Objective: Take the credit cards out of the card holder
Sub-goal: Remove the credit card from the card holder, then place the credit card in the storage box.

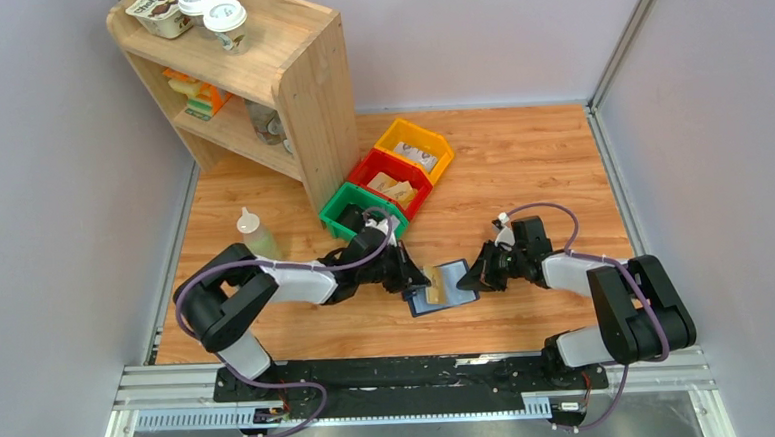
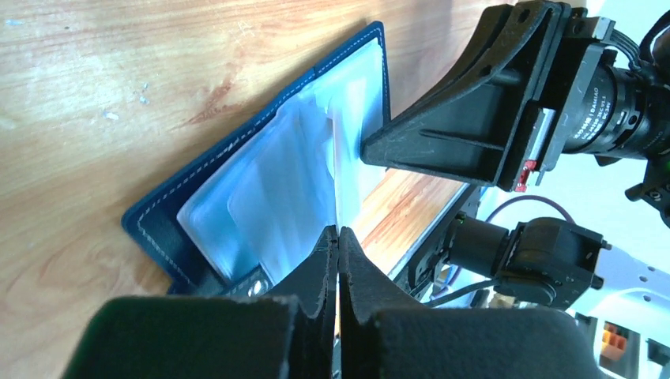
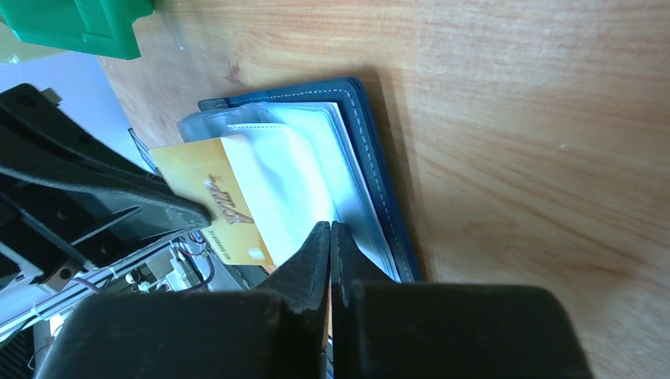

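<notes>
We risk dragging the whole card holder (image 1: 452, 277) along if the right gripper (image 3: 330, 230), closed with its tips at the sleeves' edge, loses its pin. Or the slick credit card (image 3: 207, 197) could slip from the left gripper (image 2: 338, 237), whose jaws are pinched tight on a thin pale edge — the card, we think, though it shows only edge-on. The card holder lies open on the table (image 1: 521, 171) between the arms — navy cover down, cloudy clear sleeves (image 3: 292, 166) fanned up, the tan card partly out.
</notes>
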